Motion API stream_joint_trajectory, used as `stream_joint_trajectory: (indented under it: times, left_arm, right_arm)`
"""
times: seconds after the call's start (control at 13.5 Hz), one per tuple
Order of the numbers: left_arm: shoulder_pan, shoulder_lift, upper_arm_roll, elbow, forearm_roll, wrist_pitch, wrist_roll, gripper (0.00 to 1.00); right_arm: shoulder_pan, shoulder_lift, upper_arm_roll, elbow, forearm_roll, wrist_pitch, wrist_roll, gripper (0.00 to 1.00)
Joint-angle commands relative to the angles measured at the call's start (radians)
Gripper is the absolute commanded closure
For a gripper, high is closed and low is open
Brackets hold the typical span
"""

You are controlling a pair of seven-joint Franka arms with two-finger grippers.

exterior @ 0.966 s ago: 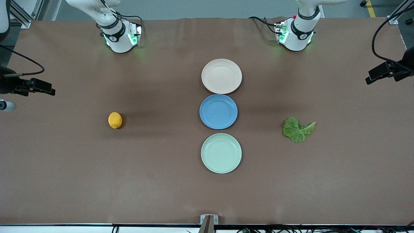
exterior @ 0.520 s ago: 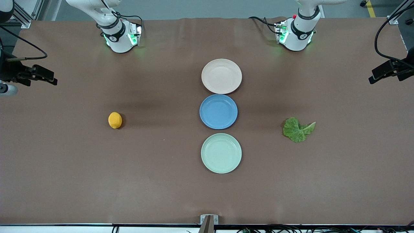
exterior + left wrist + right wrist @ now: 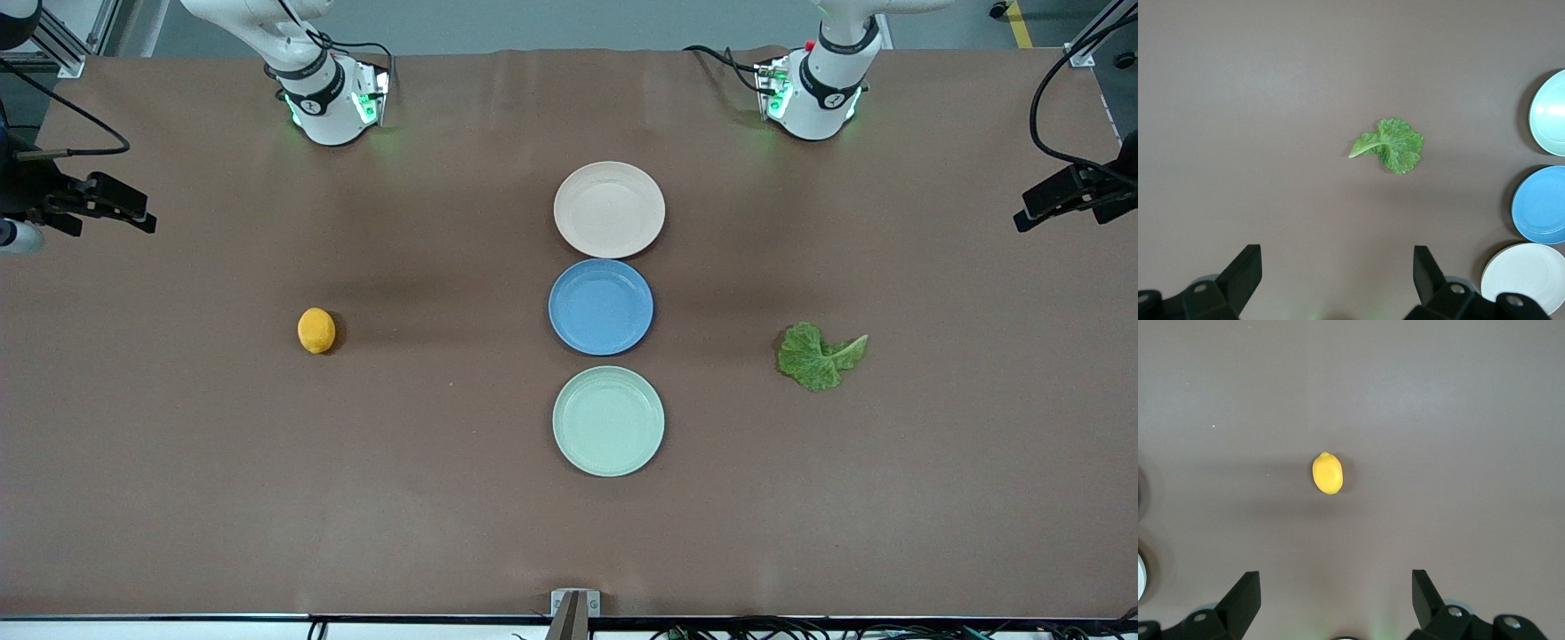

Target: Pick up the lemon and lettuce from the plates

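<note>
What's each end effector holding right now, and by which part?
Nothing. Both are open and empty: the left end effector is over bare table short of the lettuce, the right end effector likewise short of the lemon.

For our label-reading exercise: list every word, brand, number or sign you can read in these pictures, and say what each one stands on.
None can be read.
The lemon, the lettuce, the beige-pink plate, the blue plate and the mint green plate carry no print.
A small dark round emblem sits on each arm base, and: too small to read.
The left gripper and right gripper show no lettering.
</note>
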Motion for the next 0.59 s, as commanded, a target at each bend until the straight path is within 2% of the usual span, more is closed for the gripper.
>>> stream_joint_trajectory:
  times: [0.0,0.52]
  left_arm:
    - [-0.003,-0.006,0.006,0.007,-0.021,0.003,0.013,0.00]
    - [-0.003,-0.007,0.006,0.005,-0.019,0.003,0.013,0.00]
  right_arm:
    - [0.006,-0.048,0.004,-0.034,0.003,0.023,0.015,0.00]
    - [0.006,-0.049,0.004,-0.034,0.008,0.048,0.015,0.00]
